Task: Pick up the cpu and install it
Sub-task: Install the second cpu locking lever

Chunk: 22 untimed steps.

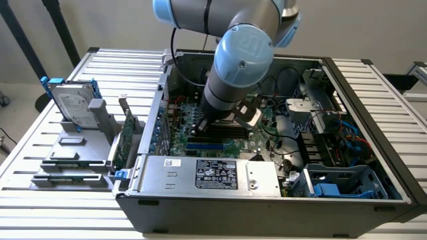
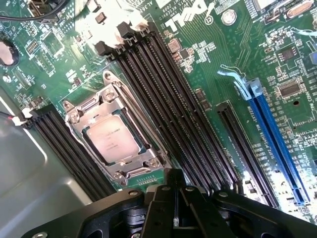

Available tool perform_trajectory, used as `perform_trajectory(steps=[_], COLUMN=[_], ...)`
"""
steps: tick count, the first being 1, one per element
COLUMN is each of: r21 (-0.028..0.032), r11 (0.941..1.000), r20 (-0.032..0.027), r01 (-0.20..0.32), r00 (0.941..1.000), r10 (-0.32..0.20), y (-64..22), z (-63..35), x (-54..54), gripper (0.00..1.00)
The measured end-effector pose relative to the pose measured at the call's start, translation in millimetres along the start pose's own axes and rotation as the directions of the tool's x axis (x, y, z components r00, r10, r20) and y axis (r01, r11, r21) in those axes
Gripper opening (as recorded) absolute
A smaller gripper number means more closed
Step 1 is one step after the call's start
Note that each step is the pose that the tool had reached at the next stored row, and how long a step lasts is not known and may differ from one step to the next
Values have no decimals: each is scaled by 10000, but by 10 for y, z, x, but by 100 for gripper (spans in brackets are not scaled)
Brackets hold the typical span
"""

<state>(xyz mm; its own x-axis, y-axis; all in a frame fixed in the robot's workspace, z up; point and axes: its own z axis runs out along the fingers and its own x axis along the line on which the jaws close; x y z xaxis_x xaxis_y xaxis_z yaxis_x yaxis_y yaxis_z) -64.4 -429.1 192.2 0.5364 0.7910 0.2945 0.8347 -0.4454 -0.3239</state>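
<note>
The gripper (image 2: 174, 198) has its fingers pressed together with nothing between them, and it hangs low over the green board (image 2: 218, 64) inside the open computer case (image 1: 373, 150). In the wrist view the closed fingertips sit just beside the near corner of the socket frame (image 2: 116, 136), at the edge of the rows of black memory slots (image 2: 168, 99).

The cpu (image 2: 113, 140) lies flat in that socket, its dull silver top showing square inside the metal frame, so the chip looks already seated. In the exterior view the arm (image 1: 237, 65) covers the spot, reaching down into the middle of the case, left of the tangle of cables (image 1: 293, 125).

Judging from this, the work in hand is finishing the install around the socket rather than carrying the chip. To do that well, the closed fingers should act only on the frame or its latch, never on the chip's top. Any push should go straight down and be gentle, since a slanted push could shift the chip on the contacts beneath. The memory slots stand close on both sides of the socket, so the fingers should stay clear of them.

Outside the case, at the exterior view's left, a hard drive (image 1: 72, 102) with blue rails stands in a grey rack (image 1: 73, 160), with a long green card (image 1: 123, 140) between the rack and the case wall. The blue slot (image 2: 272, 129) on the board lies well apart from the socket.
</note>
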Motion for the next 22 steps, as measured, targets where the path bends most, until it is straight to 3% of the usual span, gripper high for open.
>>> perform_trajectory(steps=[12, 22], r21=[74, 125], r11=[9997, 9992], r20=[103, 153], r01=[239, 384], r00=[9997, 9991], r10=[-240, -386], y=[-140, -300], z=[53, 118], x=[22, 44], gripper=[11, 11])
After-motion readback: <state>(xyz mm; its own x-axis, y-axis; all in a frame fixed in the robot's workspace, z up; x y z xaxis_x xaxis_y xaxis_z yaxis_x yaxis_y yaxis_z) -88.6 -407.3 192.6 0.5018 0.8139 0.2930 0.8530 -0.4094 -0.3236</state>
